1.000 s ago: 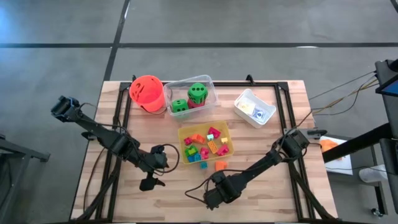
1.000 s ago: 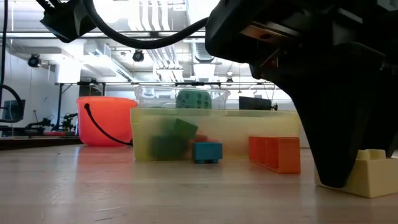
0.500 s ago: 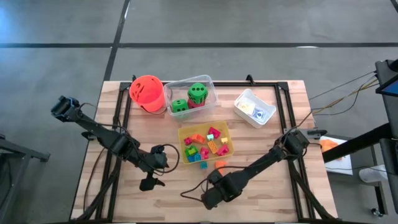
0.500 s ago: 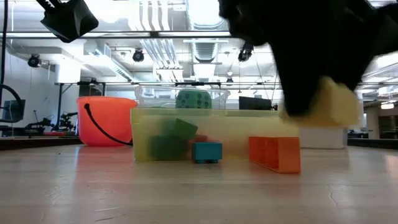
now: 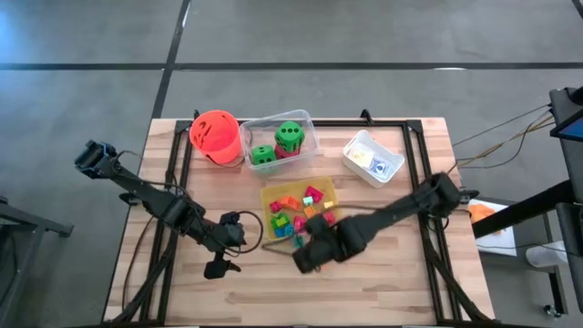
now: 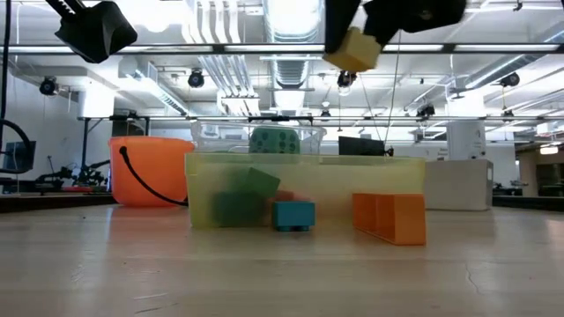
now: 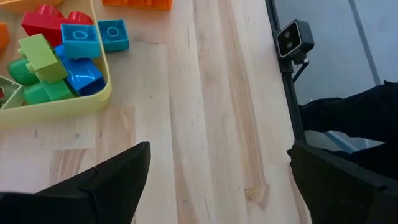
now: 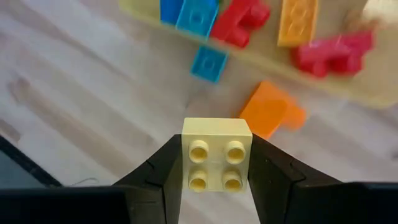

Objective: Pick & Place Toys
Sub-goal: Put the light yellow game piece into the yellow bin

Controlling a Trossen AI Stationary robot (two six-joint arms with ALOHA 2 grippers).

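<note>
My right gripper [image 8: 217, 186] is shut on a pale yellow four-stud block [image 8: 217, 163], which hangs high over the table [image 6: 352, 48] just in front of the yellow tray [image 5: 270, 194]. That tray holds several bright blocks. A small blue block [image 8: 209, 63] and an orange block [image 8: 267, 112] lie on the wood by the tray's near side. Green dice [image 5: 289, 135] sit in the clear tray [image 5: 308, 120]. My left gripper [image 5: 219, 267] waits open over bare wood at the near left, nothing between its fingers [image 7: 106, 186]. My right gripper pinches the pale yellow block by two opposite side walls [image 8: 186, 171] between its two fingers [image 8: 163, 177]. The fingers come steeply from above. The block is lifted clear of the table, its studs facing up toward the wrist, slightly tilted in the low view.
An orange bucket [image 5: 216, 137] stands at the far left beside the clear tray, and a white tray [image 5: 373, 157] at the far right. A black frame [image 5: 414, 173] borders the tabletop. Bare wood lies along the near edge.
My right gripper has risen from the near part of the table with the pale yellow block, lifting it clear, and has swung toward the far edge and the yellow tray while rolling a little. It has stayed shut on the block.
</note>
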